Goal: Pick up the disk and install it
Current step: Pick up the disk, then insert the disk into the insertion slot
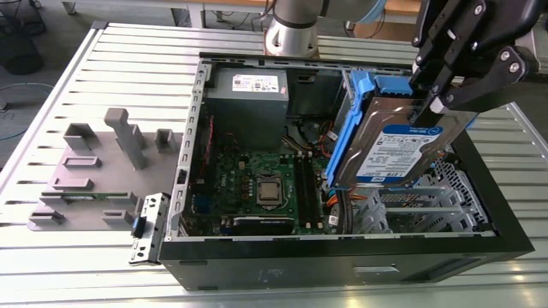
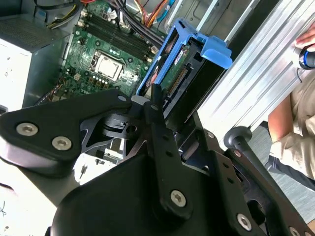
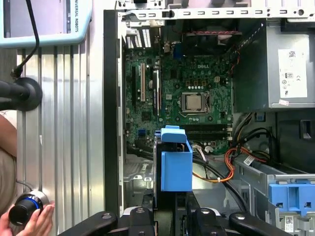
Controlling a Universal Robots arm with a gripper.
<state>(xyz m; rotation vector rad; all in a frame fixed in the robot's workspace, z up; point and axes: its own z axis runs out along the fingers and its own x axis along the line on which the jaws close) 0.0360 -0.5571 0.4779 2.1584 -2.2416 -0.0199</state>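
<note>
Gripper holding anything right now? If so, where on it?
Yes: the gripper is shut on the disk, clamped at its raised upper end, above the open case.

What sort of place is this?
Likely a robotics lab or test bench: an open computer case lies on a slotted metal table, and a robot's gripper holds a disk.

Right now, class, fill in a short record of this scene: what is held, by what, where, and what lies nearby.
Held: disk in its blue carrier, tilted
Holder: claw, shut on the disk
Position: over the open computer case, not yet seated
Below: motherboard
Nearby: power supply box; person's hand on a dark knob
</note>
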